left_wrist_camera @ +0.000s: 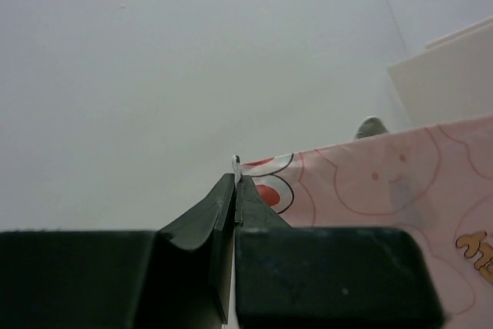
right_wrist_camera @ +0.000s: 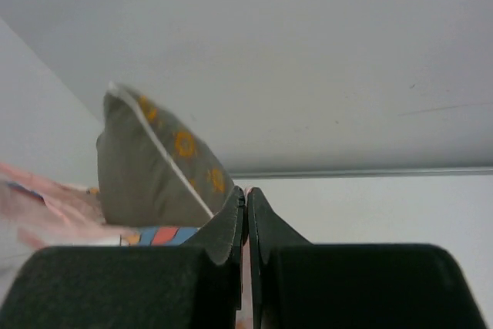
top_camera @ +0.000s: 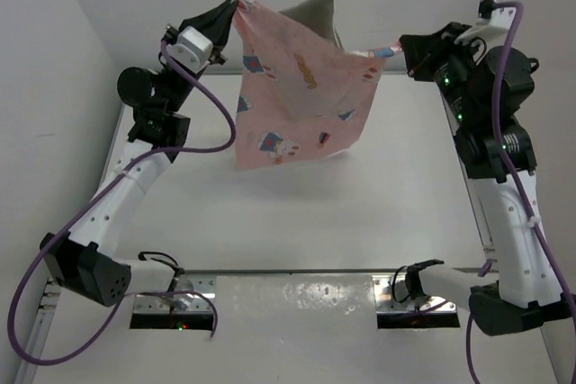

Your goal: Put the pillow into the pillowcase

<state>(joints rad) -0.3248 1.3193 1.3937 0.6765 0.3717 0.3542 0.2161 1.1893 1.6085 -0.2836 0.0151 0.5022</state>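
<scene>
- L gripper [left_wrist_camera: 235, 184]: jaws shut, pinching one upper corner of the pillowcase [top_camera: 297, 96]. White hem tip shows just above the fingertips in left wrist view.
- R gripper [right_wrist_camera: 246, 199]: jaws shut on the opposite upper corner. Thin pink edge sits betw. the fingers.
- Case hangs in the air betw. both grippers. Top edge runs approx. L-to-R, sloping down toward the R side. Lower corner is near the table [top_camera: 270, 222]; contact cannot be told.
- The pillow [top_camera: 317, 8]: one olive corner pokes above the top edge, approx. mid-span. The rest is hidden behind pink fabric, so its long axis cannot be told.
- Key relation: pillow lies inboard of both jaws, neither arm clearly nearer. In right wrist view it is close on the left of the R fingers.
- Judgement: pillow prob. part-inserted. Next move likely needs it to drop down into the hanging case. Risk: a pinched corner slipping out.
</scene>
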